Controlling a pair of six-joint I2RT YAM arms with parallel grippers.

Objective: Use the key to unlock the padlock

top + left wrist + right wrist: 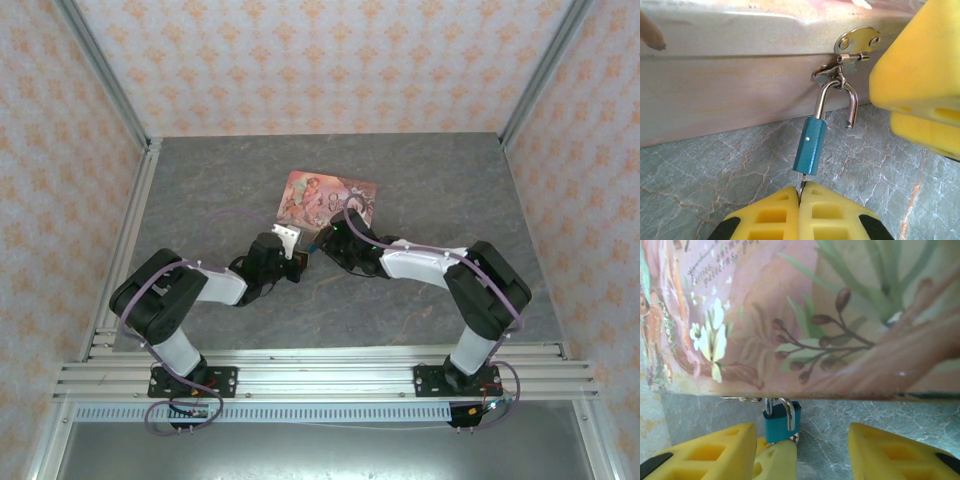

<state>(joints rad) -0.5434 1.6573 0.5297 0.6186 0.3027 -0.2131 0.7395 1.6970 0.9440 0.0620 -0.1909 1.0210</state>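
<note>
Padlock (810, 145) looks sprung open; left gripper (801, 192) pinches the key (802, 181) in it, right gripper (801, 429) spread nearby; next, ease the key out.

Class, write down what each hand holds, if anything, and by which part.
The left hand grips the key by the end that sticks out under the padlock. The right hand is open and holds nothing.

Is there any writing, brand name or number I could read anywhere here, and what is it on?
Lid of the pink tin: a few slanted lines of cursive writing, too blurred to read.
Blue padlock: no letters or numbers on the side that shows.
Nothing else in these pictures carries readable text.
</note>
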